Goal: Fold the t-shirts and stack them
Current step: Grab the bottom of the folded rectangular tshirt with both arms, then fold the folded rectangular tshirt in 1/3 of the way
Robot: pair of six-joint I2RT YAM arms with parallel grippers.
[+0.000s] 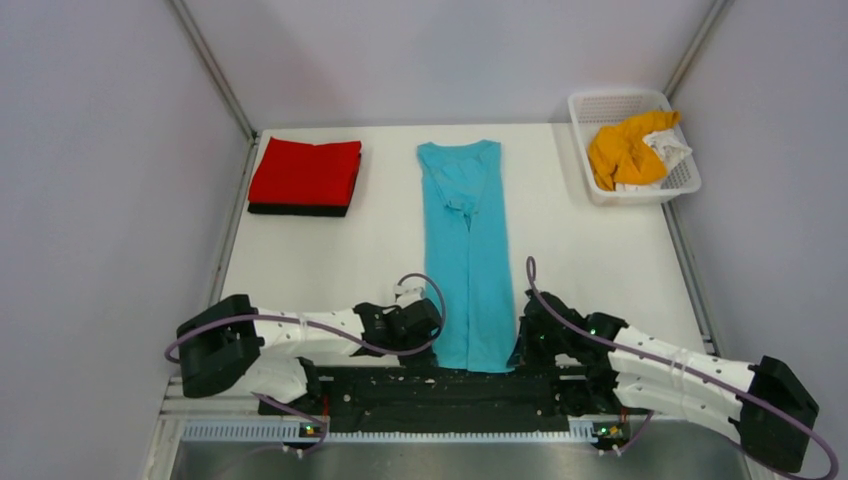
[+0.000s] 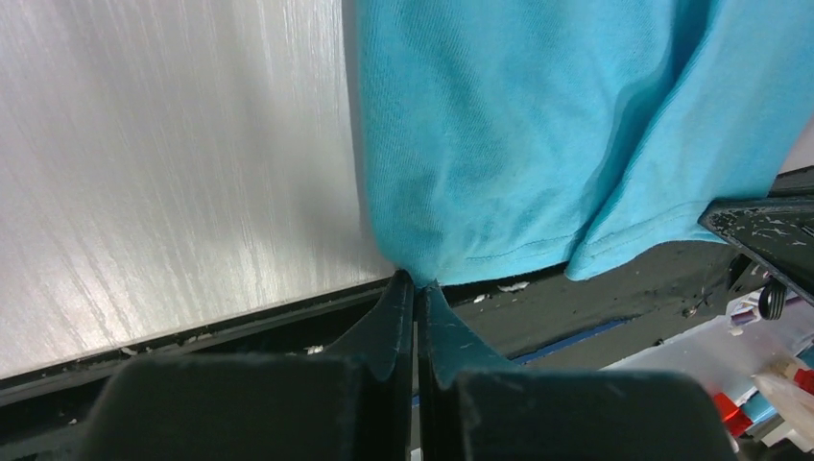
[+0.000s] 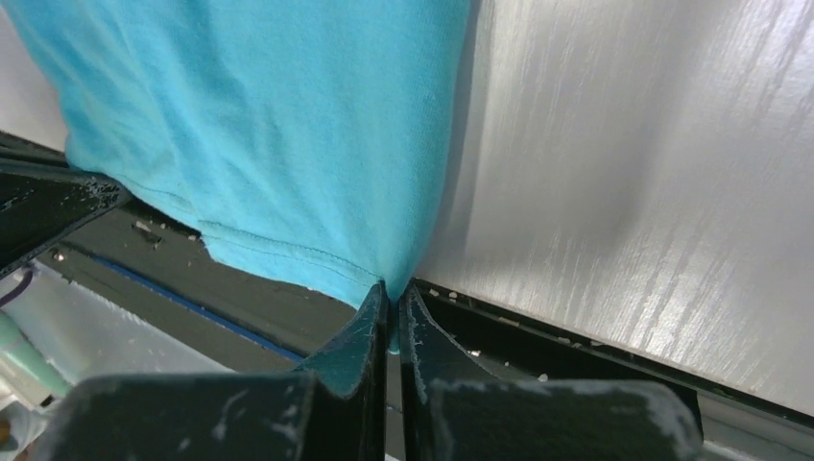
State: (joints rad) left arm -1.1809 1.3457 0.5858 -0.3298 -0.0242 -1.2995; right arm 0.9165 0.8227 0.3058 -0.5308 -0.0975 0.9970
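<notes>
Left hand [image 2: 416, 280], right hand [image 3: 394, 286] each pinch a hem corner of turquoise t-shirt [image 1: 468, 270]; likely to fold hem toward collar.

Flanking the black base plate [image 1: 440, 395], the left arm [image 1: 300, 335] and right arm [image 1: 665, 372] had white links with small dark dots, black joint housings and looping purple cables [image 1: 531, 280]. The fingers [image 2: 384, 327] were scuffed matt-black wedges.

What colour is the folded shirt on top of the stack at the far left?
Red. The folded shirt shows best in the top external view.
</notes>
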